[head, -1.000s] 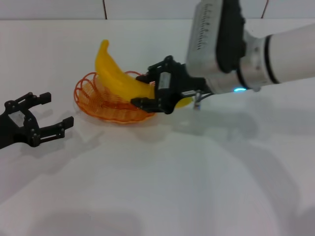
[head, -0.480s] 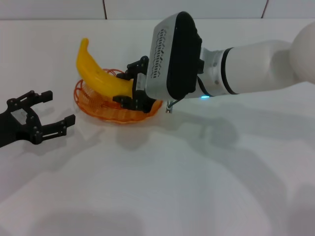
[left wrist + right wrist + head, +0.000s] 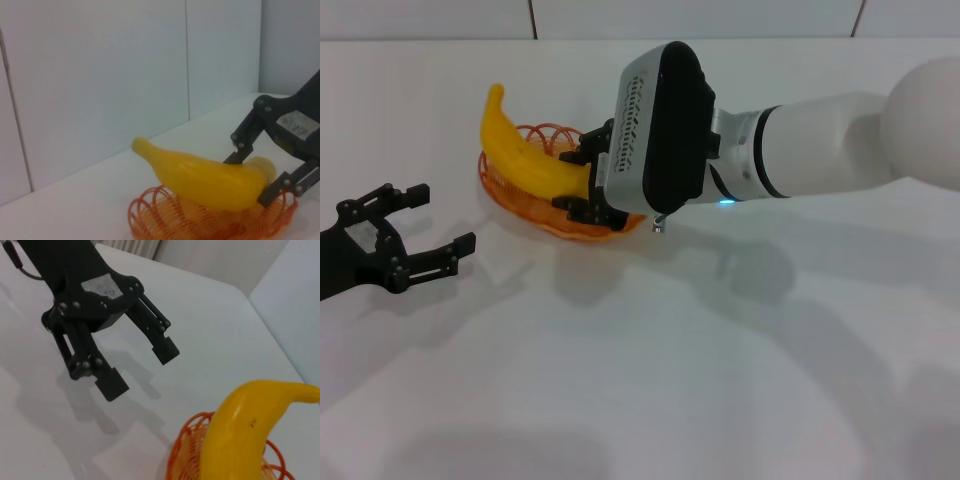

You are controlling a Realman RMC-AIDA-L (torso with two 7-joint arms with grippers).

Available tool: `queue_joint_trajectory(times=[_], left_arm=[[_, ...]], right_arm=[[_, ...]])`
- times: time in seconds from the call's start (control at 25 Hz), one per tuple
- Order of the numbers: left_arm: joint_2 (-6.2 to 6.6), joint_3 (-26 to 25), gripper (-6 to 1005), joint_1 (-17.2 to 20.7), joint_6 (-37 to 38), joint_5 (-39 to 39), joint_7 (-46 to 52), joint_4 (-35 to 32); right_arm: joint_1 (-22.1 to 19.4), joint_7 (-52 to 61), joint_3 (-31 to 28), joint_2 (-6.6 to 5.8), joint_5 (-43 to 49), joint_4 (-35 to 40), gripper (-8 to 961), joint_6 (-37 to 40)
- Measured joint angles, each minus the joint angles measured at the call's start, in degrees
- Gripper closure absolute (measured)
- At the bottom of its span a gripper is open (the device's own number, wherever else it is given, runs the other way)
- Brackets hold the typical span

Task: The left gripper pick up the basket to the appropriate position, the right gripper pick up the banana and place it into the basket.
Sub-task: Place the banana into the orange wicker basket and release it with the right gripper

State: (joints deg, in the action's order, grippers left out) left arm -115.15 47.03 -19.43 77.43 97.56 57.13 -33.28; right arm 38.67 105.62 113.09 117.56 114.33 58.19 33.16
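The orange wire basket (image 3: 525,195) sits on the white table at the far left-centre, tipped up on one side. My right gripper (image 3: 582,182) is shut on the yellow banana (image 3: 525,153) and holds it low over the basket, its free end pointing up and away. The banana (image 3: 200,175) and basket (image 3: 165,220) also show in the left wrist view, with the right gripper (image 3: 252,175) clamped on the banana's end. The right wrist view shows the banana (image 3: 240,440) over the basket (image 3: 187,452). My left gripper (image 3: 425,230) is open and empty, left of the basket; it also shows in the right wrist view (image 3: 142,367).
The white table (image 3: 640,380) stretches wide in front. A white wall (image 3: 100,75) rises behind the basket. My right arm's white housing (image 3: 820,150) reaches in from the right over the table.
My right gripper has carried the banana left and lower over the basket. The basket has tilted up on one side. The left gripper has stayed put.
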Motion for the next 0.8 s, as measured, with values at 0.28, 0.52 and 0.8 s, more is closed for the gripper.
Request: queue_joint_trajectory(times=[0.28, 0.52, 0.8], left_arm=[[0.01, 0.00, 92, 0.01, 0.00, 0.01, 0.00, -0.02], [-0.07, 0.00, 92, 0.01, 0.00, 0.73, 0.00, -0.03], [-0.23, 0.00, 92, -0.05, 0.00, 0.78, 0.00, -0.03]], right_arm=[[0.04, -0.11, 0.28, 0.04, -1.18, 0.03, 468, -0.48], [-0.24, -0.13, 0.28, 0.04, -1.31, 0.62, 467, -0.67], [-0.67, -0.19, 0.25, 0.04, -1.31, 1.23, 400, -1.55]])
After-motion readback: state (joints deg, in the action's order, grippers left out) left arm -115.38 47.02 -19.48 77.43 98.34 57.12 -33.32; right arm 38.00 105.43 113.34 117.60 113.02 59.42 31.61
